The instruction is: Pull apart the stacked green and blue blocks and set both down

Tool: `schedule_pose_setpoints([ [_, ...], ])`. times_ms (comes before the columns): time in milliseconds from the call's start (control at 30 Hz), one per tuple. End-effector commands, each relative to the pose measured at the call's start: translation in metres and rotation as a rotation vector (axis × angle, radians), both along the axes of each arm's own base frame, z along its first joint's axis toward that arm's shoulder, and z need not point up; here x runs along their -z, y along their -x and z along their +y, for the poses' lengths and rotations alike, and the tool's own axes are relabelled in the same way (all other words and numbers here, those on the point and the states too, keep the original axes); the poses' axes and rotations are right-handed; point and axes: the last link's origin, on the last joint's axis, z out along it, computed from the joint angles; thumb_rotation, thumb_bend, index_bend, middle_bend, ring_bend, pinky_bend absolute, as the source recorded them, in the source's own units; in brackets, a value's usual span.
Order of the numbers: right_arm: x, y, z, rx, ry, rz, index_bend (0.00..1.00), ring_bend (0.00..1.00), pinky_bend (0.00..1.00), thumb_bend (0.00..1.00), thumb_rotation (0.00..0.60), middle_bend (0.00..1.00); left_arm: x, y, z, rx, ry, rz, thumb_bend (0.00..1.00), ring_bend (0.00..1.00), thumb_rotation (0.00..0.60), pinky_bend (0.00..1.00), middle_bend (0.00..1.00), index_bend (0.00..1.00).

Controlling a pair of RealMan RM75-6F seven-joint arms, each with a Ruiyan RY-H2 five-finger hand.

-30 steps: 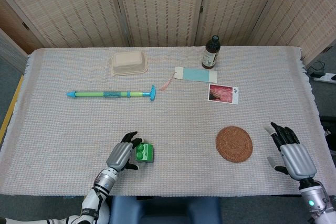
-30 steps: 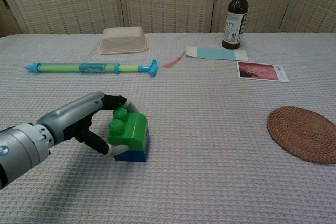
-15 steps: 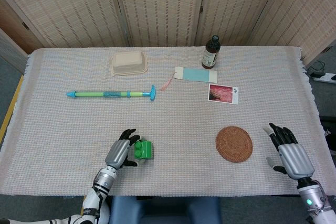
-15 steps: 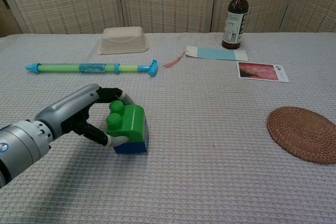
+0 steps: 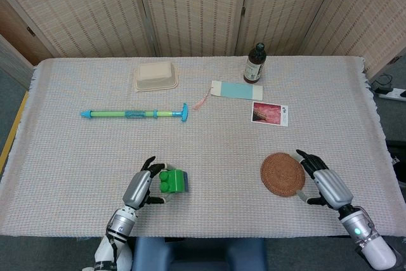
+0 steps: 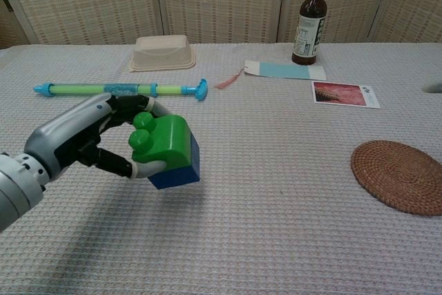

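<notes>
Over the woven grey tablecloth (image 6: 276,226), lower left of frame, the left hand (image 6: 83,139) gripped the joined green block (image 6: 162,141) and blue block (image 6: 178,172) aloft, while the open, empty right hand (image 5: 323,185) likely needed to grasp the blue one next.

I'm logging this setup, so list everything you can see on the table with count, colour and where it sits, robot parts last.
green block: 1, green, stacked on the blue block, held tilted above the near-left cloth
blue block: 1, blue, under the green block
water squirter: 1, green and blue, left of centre
lidded box: 1, beige, far left
bottle: 1, dark brown, far centre-right
bookmark: 1, light blue, pink tassel, near the bottle
photo card: 1, red picture, right of centre
coaster: 1, brown woven, near right
tablecloth: 1, pale woven
left robot hand: holds the blocks
right robot hand: open, beside the coaster
</notes>
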Motion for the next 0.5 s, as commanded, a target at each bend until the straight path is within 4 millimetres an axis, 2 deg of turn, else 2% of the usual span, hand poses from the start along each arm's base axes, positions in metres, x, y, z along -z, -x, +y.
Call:
schedule_pose_setpoints([
  [33,0.04,-0.026,-0.023,-0.02,-0.243,-0.19,0.0,0.0,0.0,0.41,0.6,0.0,-0.004,-0.003,0.003,-0.004,-0.015,-0.017,0.35,0.3,0.6,0.0,0.8,0.72],
  [233,0.073,-0.06,-0.039,0.052,-0.446,-0.435,0.0,0.0,0.0,0.41,0.6,0.0,-0.01,-0.009,0.009,0.016,-0.052,-0.065,0.35,0.3,0.6,0.0,0.81,0.73],
  [500,0.103,-0.094,-0.069,0.044,-0.495,-0.493,0.0,0.0,0.0,0.41,0.6,0.0,-0.015,-0.019,0.007,0.032,-0.045,-0.098,0.35,0.3,0.6,0.0,0.81,0.73],
])
